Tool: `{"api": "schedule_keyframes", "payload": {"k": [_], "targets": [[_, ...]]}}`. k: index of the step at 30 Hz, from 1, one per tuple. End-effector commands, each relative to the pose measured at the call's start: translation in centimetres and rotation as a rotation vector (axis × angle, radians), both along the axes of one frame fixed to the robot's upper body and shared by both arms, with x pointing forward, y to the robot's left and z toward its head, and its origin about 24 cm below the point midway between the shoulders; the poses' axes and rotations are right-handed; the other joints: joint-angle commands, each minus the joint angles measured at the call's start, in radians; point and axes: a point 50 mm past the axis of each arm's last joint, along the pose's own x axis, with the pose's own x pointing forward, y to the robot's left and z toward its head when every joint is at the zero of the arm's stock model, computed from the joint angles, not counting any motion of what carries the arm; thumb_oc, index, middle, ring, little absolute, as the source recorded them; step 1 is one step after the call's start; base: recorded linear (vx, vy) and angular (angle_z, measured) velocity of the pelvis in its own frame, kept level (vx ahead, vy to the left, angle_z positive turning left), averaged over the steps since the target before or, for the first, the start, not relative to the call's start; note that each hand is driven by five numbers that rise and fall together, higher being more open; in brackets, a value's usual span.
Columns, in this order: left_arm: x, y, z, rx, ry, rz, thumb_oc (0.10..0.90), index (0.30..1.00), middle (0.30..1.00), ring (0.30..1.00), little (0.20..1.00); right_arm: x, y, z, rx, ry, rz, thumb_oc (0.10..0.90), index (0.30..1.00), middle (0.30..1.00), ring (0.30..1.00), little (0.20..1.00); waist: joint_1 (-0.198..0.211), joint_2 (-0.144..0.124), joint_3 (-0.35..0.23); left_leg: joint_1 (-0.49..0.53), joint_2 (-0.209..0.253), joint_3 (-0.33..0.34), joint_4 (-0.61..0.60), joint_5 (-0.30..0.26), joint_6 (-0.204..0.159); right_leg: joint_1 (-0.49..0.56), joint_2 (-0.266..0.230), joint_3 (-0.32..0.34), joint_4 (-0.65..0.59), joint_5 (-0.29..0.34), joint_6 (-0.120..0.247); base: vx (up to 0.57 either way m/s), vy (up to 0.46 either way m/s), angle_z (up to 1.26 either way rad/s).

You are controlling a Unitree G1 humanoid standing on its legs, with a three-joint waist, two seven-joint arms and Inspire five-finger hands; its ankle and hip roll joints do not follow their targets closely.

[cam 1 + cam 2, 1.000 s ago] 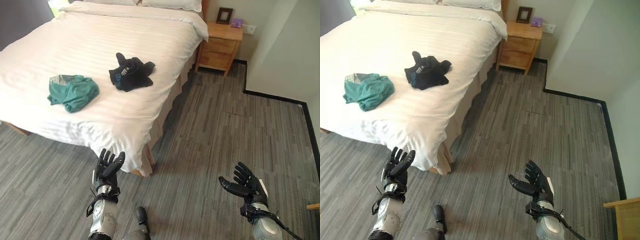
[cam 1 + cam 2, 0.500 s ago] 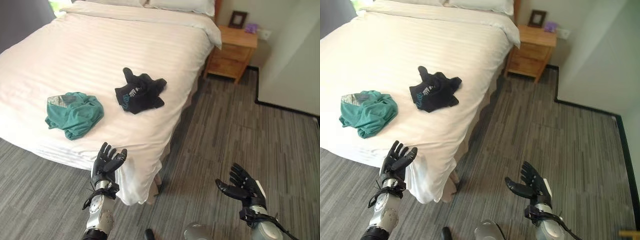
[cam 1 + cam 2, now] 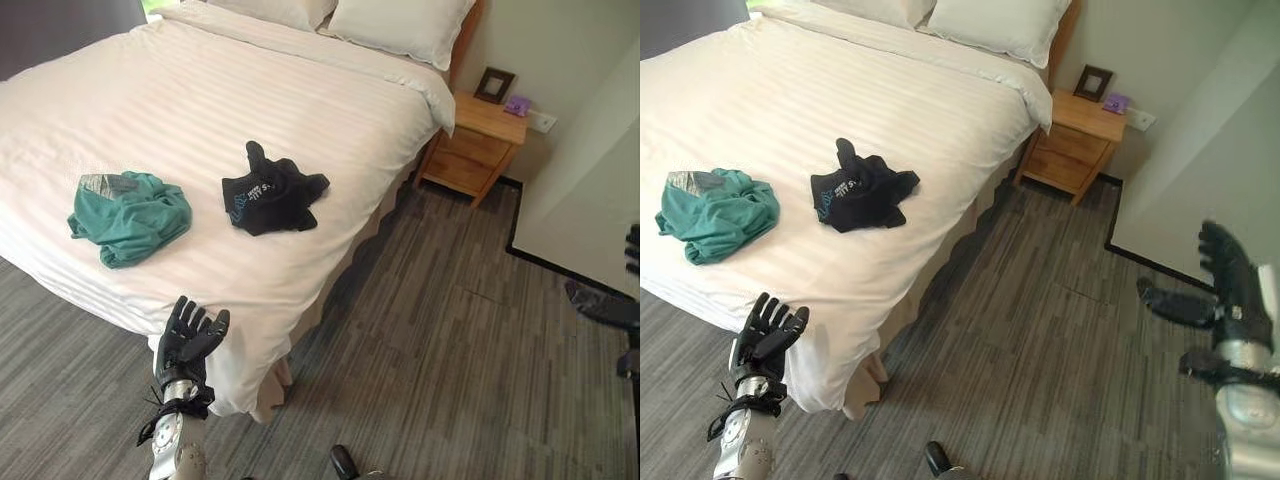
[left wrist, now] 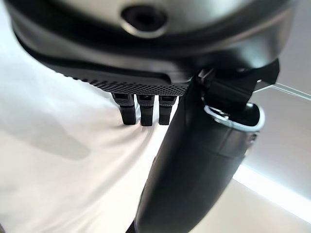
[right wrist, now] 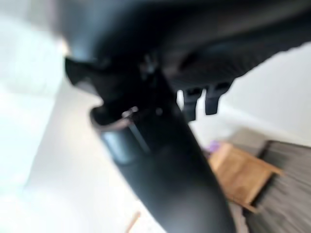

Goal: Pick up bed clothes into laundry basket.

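We saw two garments lying on the white bed (image 3: 150, 110): a crumpled teal garment (image 3: 128, 216) near the bed's foot edge, and a black garment (image 3: 270, 198) beside it, nearer the side edge that faced the wooden nightstand (image 3: 478, 148). The two lay apart, neither touching. Our left hand (image 3: 188, 335) hovered at the bed's foot corner with its fingers spread and straight, holding nothing. Our right hand (image 3: 1230, 285) was raised over the grey floor (image 3: 450, 360), well away from the bed, fingers extended and empty. Two pillows (image 3: 400, 25) rested at the head.
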Motion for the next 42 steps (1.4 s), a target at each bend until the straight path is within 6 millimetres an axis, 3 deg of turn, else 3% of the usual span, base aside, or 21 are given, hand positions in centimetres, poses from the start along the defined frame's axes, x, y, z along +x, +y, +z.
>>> {"api": "schedule_keyframes", "payload": {"k": [1, 6, 7, 10, 11, 12, 13, 14, 19, 21, 22, 28, 32, 42], "targets": [[2.5, -2.0, 2.6, 0.064, -0.136, -0.199, 0.8, 0.9, 0.9, 0.9, 0.9, 2.4, 0.6, 7.5, -0.209, -0.171, 0.084, 0.8, 0.9, 0.9, 0.9, 0.9, 0.047, -0.016, -0.061, 0.012, -0.112, 0.014, 0.005, -0.053, 0.07, -0.004, 0.054, -0.005, 0.014, -0.003, 0.06, 0.09, -0.068, -0.04], [3.1, -3.7, 2.9, 0.037, -0.157, -0.281, 0.8, 0.9, 0.9, 0.9, 0.9, 4.4, 0.7, 11.0, -0.381, -0.125, 0.076, 0.8, 0.9, 0.9, 0.9, 0.9, 0.069, -0.005, -0.058, 0.011, -0.102, -0.028, 0.005, -0.04, 0.056, 0.02, 0.051, -0.032, 0.011, -0.022, 0.046, 0.06, -0.074, 0.17], [3.1, -3.9, 2.9, 0.045, -0.155, -0.31, 0.8, 0.9, 0.9, 0.9, 0.9, 4.6, 0.8, 12.6, -0.463, -0.11, 0.062, 0.8, 0.9, 0.9, 0.9, 0.9, 0.081, -0.007, -0.055, 0.006, -0.101, -0.04, 0.005, -0.035, 0.054, 0.02, 0.051, -0.035, 0.012, -0.024, 0.043, 0.03, -0.063, 0.2], [3.0, -3.9, 2.9, 0.044, -0.154, -0.324, 0.8, 0.9, 0.9, 0.9, 0.9, 5.3, 0.6, 14.3, -0.49, -0.114, 0.045, 0.8, 0.9, 0.9, 0.9, 0.9, 0.081, 0.001, -0.054, -0.003, -0.101, -0.057, 0.005, -0.027, 0.049, 0.018, 0.05, -0.046, 0.013, -0.028, 0.037, 0.02, -0.054, 0.32], [2.9, -3.7, 2.9, 0.037, -0.153, -0.325, 0.8, 0.9, 0.9, 0.9, 0.9, 5.4, 0.4, 16.3, -0.541, -0.116, 0.018, 0.8, 0.9, 0.9, 0.9, 0.9, 0.091, 0.004, -0.052, -0.012, -0.102, -0.071, 0.005, -0.02, 0.044, 0.016, 0.047, -0.057, 0.015, -0.032, 0.032, 0.02, -0.037, 0.27], [2.9, -3.7, 2.9, 0.036, -0.153, -0.323, 0.8, 0.9, 0.9, 0.9, 0.9, 5.5, 0.5, 16.4, -0.542, -0.116, 0.02, 0.8, 0.9, 0.9, 0.9, 0.9, 0.088, 0.005, -0.052, -0.012, -0.102, -0.071, 0.005, -0.02, 0.044, 0.016, 0.047, -0.057, 0.015, -0.032, 0.032, 0.05, -0.085, 0.18], [2.7, -3.1, 3.0, 0.039, -0.156, -0.318, 0.8, 0.9, 0.9, 0.9, 0.9, 5.1, 0.6, 19.1, -0.634, -0.121, -0.013, 0.8, 0.9, 0.9, 0.9, 0.9, 0.108, 0.006, -0.047, -0.02, -0.103, -0.088, 0.005, -0.013, 0.038, 0.015, 0.044, -0.069, 0.016, -0.035, 0.028, 0.04, -0.072, 0.13], [2.5, -2.8, 3.0, 0.036, -0.153, -0.31, 0.8, 0.9, 0.9, 0.9, 0.9, 5.2, 0.7, 20.1, -0.67, -0.121, -0.026, 0.8, 0.9, 0.9, 0.9, 0.9, 0.111, 0.008, -0.047, -0.022, -0.103, -0.095, 0.005, -0.01, 0.036, 0.015, 0.043, -0.075, 0.017, -0.037, 0.027, 0.06, -0.101, 0.15], [1.6, -1.1, 2.7, 0.03, -0.138, -0.251, 0.8, 0.9, 0.9, 0.9, 0.9, 6.0, 2.1, 24.0, -0.77, -0.143, -0.056, 0.8, 0.9, 0.9, 0.9, 0.9, 0.12, 0.025, -0.05, -0.031, -0.107, -0.115, 0.005, 0.0, 0.027, 0.02, 0.038, -0.095, 0.015, -0.044, 0.02, 0.04, -0.06, 0.21], [1.2, -0.2, 2.8, 0.055, -0.13, -0.242, 0.8, 0.9, 0.9, 0.9, 0.9, 6.7, 3.3, 24.9, -0.837, -0.136, -0.043, 0.8, 0.9, 0.9, 0.9, 0.9, 0.142, 0.018, -0.047, -0.038, -0.11, -0.122, 0.005, 0.007, 0.022, 0.021, 0.035, -0.107, 0.016, -0.044, 0.017, 0.03, -0.077, 0.11], [1.1, -0.3, 2.8, 0.045, -0.132, -0.233, 0.8, 0.9, 0.9, 0.9, 0.9, 7.4, 4.4, 25.7, -0.872, -0.136, -0.023, 0.8, 0.9, 0.9, 0.9, 0.9, 0.136, 0.033, -0.047, -0.038, -0.11, -0.125, 0.005, 0.011, 0.02, 0.021, 0.034, -0.113, 0.016, -0.045, 0.015, 0.03, -0.064, 0.02], [1.3, -0.8, 2.9, 0.038, -0.146, -0.256, 0.8, 0.9, 0.9, 0.9, 0.9, 9.3, 8.2, 27.9, -0.997, -0.139, 0.037, 0.8, 0.9, 0.9, 0.9, 0.9, 0.146, 0.06, -0.04, -0.054, -0.113, -0.15, 0.005, 0.028, 0.007, 0.028, 0.029, -0.146, 0.017, -0.055, 0.006, 0.02, -0.052, 0.15], [1.3, -1.3, 2.5, 0.023, -0.132, -0.261, 0.8, 0.9, 0.9, 0.9, 0.9, 10.6, 9.8, 27.6, -0.991, -0.153, 0.085, 0.8, 0.9, 0.9, 0.9, 0.9, 0.154, 0.071, -0.035, -0.061, -0.114, -0.165, 0.005, 0.033, 0.003, 0.03, 0.03, -0.159, 0.021, -0.059, -0.001, 0.03, -0.046, 0.23], [1.2, -1.2, 2.3, 0.026, -0.12, -0.251, 0.8, 0.9, 0.9, 0.9, 0.9, 12.3, 10.4, 28.0, -0.969, -0.104, 0.065, 0.8, 0.9, 0.9, 0.9, 0.9, 0.183, 0.073, -0.026, -0.083, -0.121, -0.197, 0.005, 0.046, -0.002, 0.03, 0.032, -0.187, 0.008, -0.058, -0.007, 0.01, -0.027, 0.1]]}}
